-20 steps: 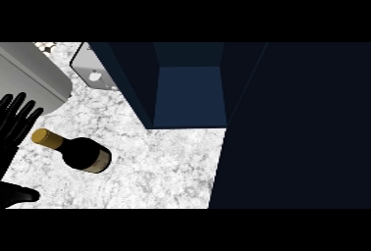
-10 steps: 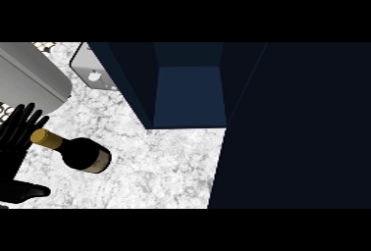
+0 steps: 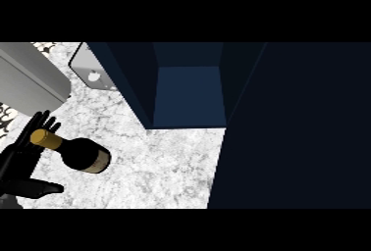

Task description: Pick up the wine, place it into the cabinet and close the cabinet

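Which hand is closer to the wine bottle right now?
Left. The left hand is open beside the neck of the wine bottle; the right hand is not in view.

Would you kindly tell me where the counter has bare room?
Bare marble lies between the wine bottle and the dark panel, below the open cabinet. The left edge is crowded: left hand by the bottle's neck, grey block above.

We log our left hand (image 3: 17,164) in at the view's 8 o'clock edge, black, back toward us, fingers (image 3: 38,125) straight and slightly fanned pointing toward 1 o'clock, thumb (image 3: 42,188) stuck out sideways toward 3 o'clock, nothing curled, wrist cut off at the lower-left corner.
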`<move>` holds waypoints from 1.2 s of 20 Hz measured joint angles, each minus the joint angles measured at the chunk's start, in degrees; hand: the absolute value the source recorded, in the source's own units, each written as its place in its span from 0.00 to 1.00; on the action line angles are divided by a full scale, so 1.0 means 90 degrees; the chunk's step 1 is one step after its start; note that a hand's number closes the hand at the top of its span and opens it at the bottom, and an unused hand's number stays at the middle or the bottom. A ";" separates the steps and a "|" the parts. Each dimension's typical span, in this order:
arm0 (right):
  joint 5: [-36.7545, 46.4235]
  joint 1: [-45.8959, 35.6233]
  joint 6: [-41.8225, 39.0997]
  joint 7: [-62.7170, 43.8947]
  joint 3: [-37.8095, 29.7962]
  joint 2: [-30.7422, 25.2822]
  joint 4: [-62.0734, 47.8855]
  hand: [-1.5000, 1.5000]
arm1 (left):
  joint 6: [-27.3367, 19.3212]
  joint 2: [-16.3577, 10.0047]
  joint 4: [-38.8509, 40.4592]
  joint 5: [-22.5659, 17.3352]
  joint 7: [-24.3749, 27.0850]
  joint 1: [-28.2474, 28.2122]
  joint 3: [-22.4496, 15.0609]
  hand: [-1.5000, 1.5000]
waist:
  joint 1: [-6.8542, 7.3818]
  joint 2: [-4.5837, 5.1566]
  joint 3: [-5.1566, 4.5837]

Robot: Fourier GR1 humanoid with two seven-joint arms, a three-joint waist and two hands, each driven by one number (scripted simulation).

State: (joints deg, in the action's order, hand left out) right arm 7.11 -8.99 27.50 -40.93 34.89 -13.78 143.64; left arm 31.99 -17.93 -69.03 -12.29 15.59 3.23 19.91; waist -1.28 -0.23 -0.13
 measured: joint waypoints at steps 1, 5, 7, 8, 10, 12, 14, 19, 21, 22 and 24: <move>0.0008 0.0052 0.0048 0.0074 0.0093 -0.0006 -0.0002 0.00 | -0.0017 0.0009 0.0138 0.0106 0.0164 0.0001 -0.0011 0.00 | -0.0002 -0.0001 0.0001; 0.0025 0.0158 0.0154 0.0252 0.0236 -0.0143 0.0002 0.00 | -0.0133 0.0026 0.0846 0.0439 0.0725 0.0240 -0.0023 0.00 | -0.0031 0.0001 -0.0001; 0.0031 0.0210 0.0179 0.0315 0.0261 -0.0241 0.0006 0.00 | -0.0145 0.0008 0.1177 0.0569 0.0966 0.0324 -0.0034 0.00 | -0.0027 0.0002 0.0000; 0.0019 0.0166 0.0171 0.0292 0.0181 -0.0276 0.0001 0.00 | -0.0128 -0.0007 0.1401 0.0635 0.1120 0.0398 -0.0042 0.00 | -0.0021 0.0007 0.0000; 0.0007 0.0154 0.0201 0.0318 0.0138 -0.0335 0.0005 0.00 | -0.0101 -0.0041 0.1808 0.0751 0.1318 0.0578 -0.0070 0.00 | -0.0034 0.0010 -0.0001; 0.0014 0.0185 0.0272 0.0392 0.0274 -0.0348 0.0001 0.00 | 0.0006 -0.0105 0.2249 0.0788 0.1467 0.0764 -0.0062 0.00 | -0.0049 0.0009 -0.0003; 0.0012 0.0138 0.0318 0.0363 0.0240 -0.0386 -0.0007 0.00 | 0.0110 -0.0106 0.2544 0.0805 0.1521 0.0835 -0.0105 0.00 | -0.0035 0.0009 -0.0003; 0.0032 -0.0030 0.0470 0.0260 0.0364 -0.0405 -0.0028 0.00 | 0.0284 -0.0170 0.3263 0.0863 0.1618 0.1119 -0.0199 0.00 | -0.0038 0.0007 -0.0006; 0.0046 -0.0046 0.0520 0.0271 0.0414 -0.0451 -0.0035 0.00 | 0.0234 -0.0162 0.3510 0.0949 0.1783 0.1176 -0.0252 0.00 | -0.0045 0.0008 -0.0008; 0.0037 -0.0101 0.0519 0.0245 0.0326 -0.0477 -0.0043 0.00 | 0.0194 -0.0111 0.3572 0.0981 0.1808 0.1239 -0.0296 0.00 | -0.0035 0.0010 -0.0007; 0.0014 -0.0036 0.0477 0.0346 0.0236 -0.0594 -0.0047 0.00 | 0.0190 -0.0134 0.3792 0.1011 0.1920 0.1331 -0.0319 0.00 | -0.0029 0.0016 -0.0005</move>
State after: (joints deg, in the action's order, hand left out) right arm 7.23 -9.31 31.79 -37.82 37.01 -19.12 143.22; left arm 33.70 -19.14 -34.90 -3.20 32.86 15.20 17.04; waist -1.54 -0.09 -0.17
